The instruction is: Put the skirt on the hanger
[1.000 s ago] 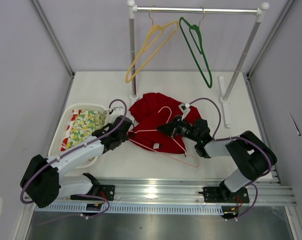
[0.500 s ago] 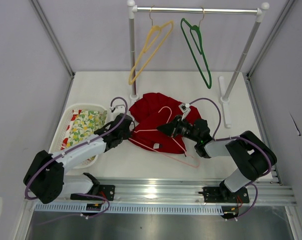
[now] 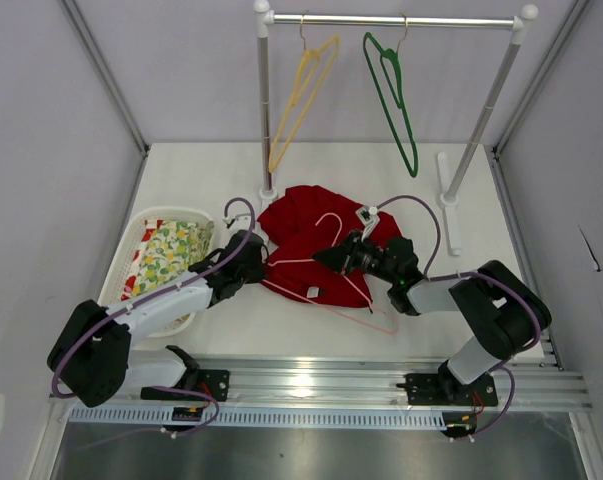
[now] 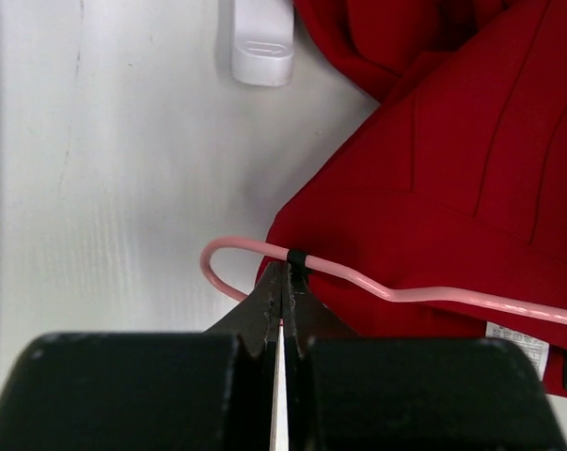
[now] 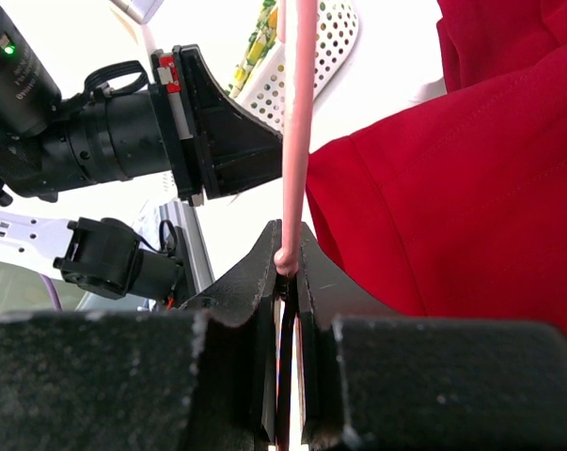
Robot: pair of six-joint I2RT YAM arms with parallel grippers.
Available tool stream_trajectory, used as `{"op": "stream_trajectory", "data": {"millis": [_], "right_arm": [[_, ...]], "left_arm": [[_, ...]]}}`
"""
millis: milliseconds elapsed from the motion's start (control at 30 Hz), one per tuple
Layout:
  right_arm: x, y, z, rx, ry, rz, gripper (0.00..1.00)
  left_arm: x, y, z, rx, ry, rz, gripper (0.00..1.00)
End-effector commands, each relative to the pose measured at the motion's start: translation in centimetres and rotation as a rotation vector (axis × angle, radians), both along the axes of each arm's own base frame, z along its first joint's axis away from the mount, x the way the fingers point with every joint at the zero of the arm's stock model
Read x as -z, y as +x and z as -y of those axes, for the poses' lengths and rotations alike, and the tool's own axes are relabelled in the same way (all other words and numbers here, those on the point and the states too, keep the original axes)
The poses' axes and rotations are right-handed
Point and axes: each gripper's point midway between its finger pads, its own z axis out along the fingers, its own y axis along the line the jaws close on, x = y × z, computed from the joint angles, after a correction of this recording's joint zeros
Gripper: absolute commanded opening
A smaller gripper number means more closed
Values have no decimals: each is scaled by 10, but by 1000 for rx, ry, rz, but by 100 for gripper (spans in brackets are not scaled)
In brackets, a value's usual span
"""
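Observation:
The red skirt [image 3: 301, 215] lies crumpled on the white table, mid-field. The pale pink hanger [image 3: 291, 262] lies across its near part, hook pointing to the back. My left gripper [image 3: 259, 262] is at the hanger's left corner. In the left wrist view its jaws [image 4: 283, 272] are shut at the bend of the pink wire [image 4: 433, 294], beside a black ring, over the skirt's edge [image 4: 452, 188]. My right gripper [image 3: 324, 256] is shut on the hanger wire [image 5: 297, 113] at its tips [image 5: 286, 254], with the skirt [image 5: 471, 188] to its right.
A white basket [image 3: 131, 250] holding floral cloth [image 3: 171, 250] stands at the left. A clothes rail at the back carries a yellow hanger [image 3: 296, 100] and a green hanger [image 3: 396, 100]. Its post [image 3: 264, 100] rises just behind the skirt; its white foot [image 4: 262, 42] shows.
My left gripper has shifted slightly right and down, to the hanger's left corner. The yellow hanger on the rail has swung to the right. My right arm has not moved.

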Motion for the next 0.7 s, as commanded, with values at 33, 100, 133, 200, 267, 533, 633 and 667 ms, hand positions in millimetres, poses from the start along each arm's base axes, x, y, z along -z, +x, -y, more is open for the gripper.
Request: {"op": "stream_trajectory", "data": {"millis": [33, 100, 133, 200, 267, 533, 633, 667], "right_arm": [[-28, 9, -10, -12, 53, 98, 0], [-26, 11, -12, -16, 52, 94, 0], [-25, 10, -13, -19, 52, 93, 0], [-24, 12, -15, -22, 51, 93, 0], [-26, 12, -18, -28, 55, 96, 0], [-23, 13, -28, -45, 57, 94, 0], [-24, 12, -30, -52, 59, 97, 0], [-25, 11, -30, -52, 60, 101, 0]], "left_arm": [[-11, 3, 14, 54, -78, 37, 0], [-12, 2, 17, 68, -86, 35, 0], [-11, 2, 18, 74, -91, 35, 0], [-14, 1, 20, 84, -102, 38, 0], [-15, 0, 22, 98, -110, 40, 0], [-28, -4, 25, 128, -132, 53, 0], [-29, -8, 20, 125, -110, 42, 0], [-36, -8, 20, 127, -114, 56, 0]]}}
